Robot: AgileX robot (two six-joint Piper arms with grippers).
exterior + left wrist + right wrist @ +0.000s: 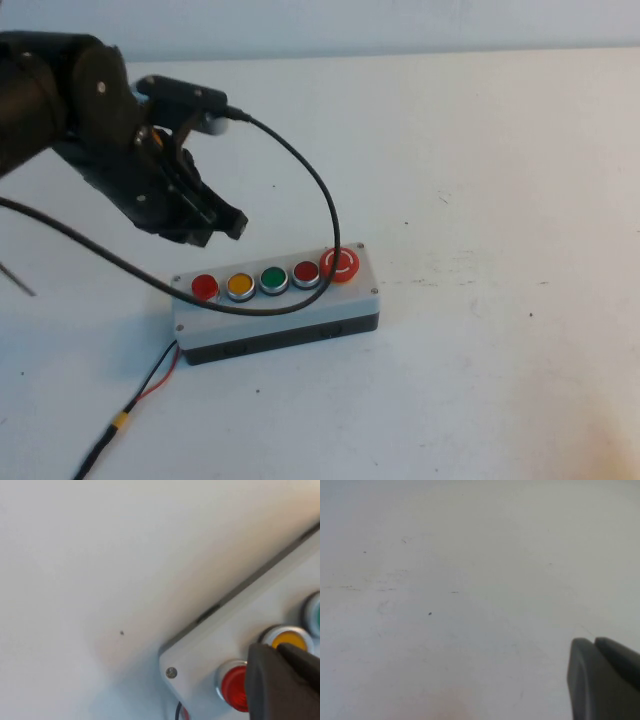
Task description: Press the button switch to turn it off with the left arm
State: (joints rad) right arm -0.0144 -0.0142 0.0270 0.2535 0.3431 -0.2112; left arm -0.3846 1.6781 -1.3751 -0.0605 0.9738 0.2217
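Note:
A grey switch box (275, 318) lies on the white table with a row of buttons: red (204, 287), yellow (240, 285), green (274, 279), red (306, 272) and a large red emergency button (340, 265). My left gripper (222, 226) is shut and hovers just behind the box, above the left red and yellow buttons. In the left wrist view its shut fingertips (280, 680) overlap the left red button (234, 686) and the yellow one (289, 639). My right gripper (595, 652) is shut over bare table; it does not show in the high view.
A black cable (310, 190) loops from the left arm over the box top. Red and black wires (150, 378) leave the box's left end toward the front edge. The white table (500, 200) is bare to the right.

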